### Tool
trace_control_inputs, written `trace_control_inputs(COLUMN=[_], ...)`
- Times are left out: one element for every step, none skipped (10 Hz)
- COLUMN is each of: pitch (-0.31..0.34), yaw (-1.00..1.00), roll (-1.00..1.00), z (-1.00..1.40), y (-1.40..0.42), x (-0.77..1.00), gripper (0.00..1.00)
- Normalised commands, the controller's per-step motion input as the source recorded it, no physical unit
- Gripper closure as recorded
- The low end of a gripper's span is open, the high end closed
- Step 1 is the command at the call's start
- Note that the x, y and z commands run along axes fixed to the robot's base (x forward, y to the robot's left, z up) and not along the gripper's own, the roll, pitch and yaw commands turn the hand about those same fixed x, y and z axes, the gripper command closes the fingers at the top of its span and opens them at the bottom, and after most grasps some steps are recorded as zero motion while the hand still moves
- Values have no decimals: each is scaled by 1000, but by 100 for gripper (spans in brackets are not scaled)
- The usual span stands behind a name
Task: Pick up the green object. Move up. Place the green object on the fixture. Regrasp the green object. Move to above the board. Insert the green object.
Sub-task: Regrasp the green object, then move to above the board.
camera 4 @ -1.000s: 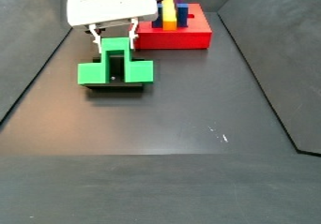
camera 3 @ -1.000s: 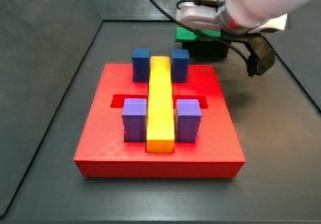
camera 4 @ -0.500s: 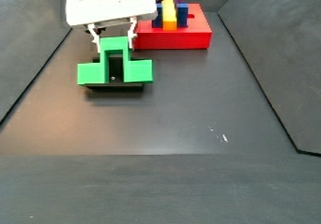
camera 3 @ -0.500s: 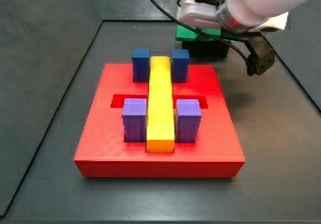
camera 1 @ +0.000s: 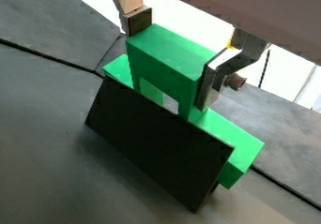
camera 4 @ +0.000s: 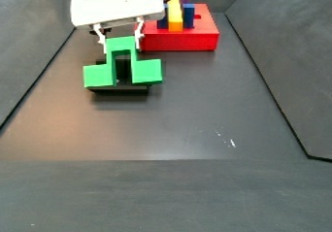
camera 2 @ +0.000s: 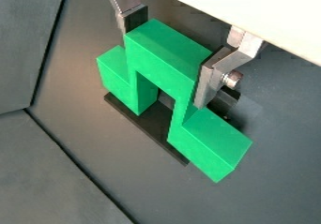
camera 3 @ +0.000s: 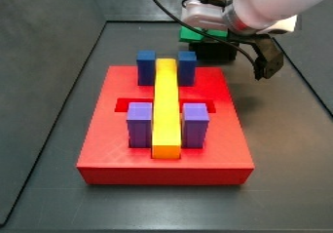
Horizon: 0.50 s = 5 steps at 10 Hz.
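The tabletop (camera 4: 195, 168) is lying dark and bare across the lower frame of a side view, ringed by dark walls. The board (camera 3: 117, 149) is sitting mid-frame in a side view and at the upper centre in the other (camera 4: 197, 39), carrying the yellow bar (camera 3: 166, 105), two blue blocks (camera 3: 147, 63) and two purple blocks (camera 3: 196, 123), with red recesses beside them.

The green piece (camera 4: 120, 69) is held in the gripper over the fixture (camera 4: 119, 88) at upper left, well apart from the board — in both wrist views (camera 1: 170, 68) its raised block is standing up with the arms stepping down to either side, tilted over the dark bracket (camera 1: 150, 143). It was probably parked there so the grip could be changed before insertion.

The end effector (camera 2: 178, 48) is standing over the centre block, its silver fingers (camera 2: 228, 64) flanking that block on two opposite faces. They are closed against it, the pads gripping it.

Nothing is lying on the open tabletop between fixture and board. The upright blocks and bar on the board are what could obstruct, so a lift would seem needed before crossing.
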Motion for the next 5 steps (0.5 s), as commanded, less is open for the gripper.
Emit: trace_control_inputs(pitch=[0,0,0,0,0], yaw=[0,0,0,0,0], roll=[0,0,0,0,0], z=[0,0,0,0,1400], y=[0,0,0,0,0], x=[0,0,0,0,0], gripper=[100,100,100,100,100])
